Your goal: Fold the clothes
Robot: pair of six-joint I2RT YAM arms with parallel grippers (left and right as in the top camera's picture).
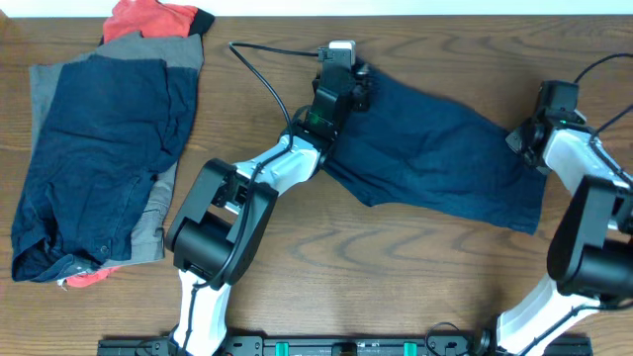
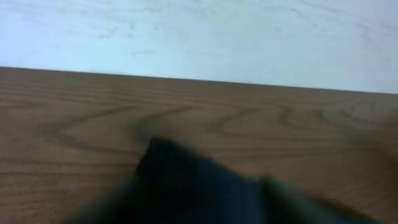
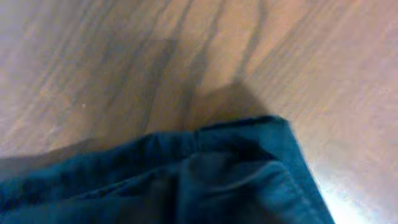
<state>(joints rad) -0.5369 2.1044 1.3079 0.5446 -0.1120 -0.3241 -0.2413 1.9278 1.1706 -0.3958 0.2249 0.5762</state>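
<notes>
**Stack of clothes, left end of the tabletop.** A navy piece is lying on top, rumpled. Its long axis is running from the far edge toward the near-left corner. A grey piece is showing beneath it along the far and right sides. A red-orange piece is poking out at the far edge and again at the stack's near end.

**Black cable.** It is curving over bare wood between the stack and the shorts and running into the left arm.

**Left arm.** It is reaching from the near edge diagonally toward the far edge, and its forearm is covering the left end of the shorts.

**Left gripper.** It is sitting over that end, near the middle of the far edge. The wrist view is giving only blurred dark cloth against the wood, so whether the claw is released or clenched cannot be told.

**Shorts, dark navy.** They are lying spread on the right half of the tabletop. The long axis is slanting from the middle of the far edge down toward the right edge. Which end is the waistband cannot be told.

**Right gripper.** It is sitting at the far corner of the shorts' right end. Its wrist view is showing a seamed cloth corner on the wood but no fingers, so the claw's state cannot be told.

**Rail.** It is running along the near edge.
</notes>
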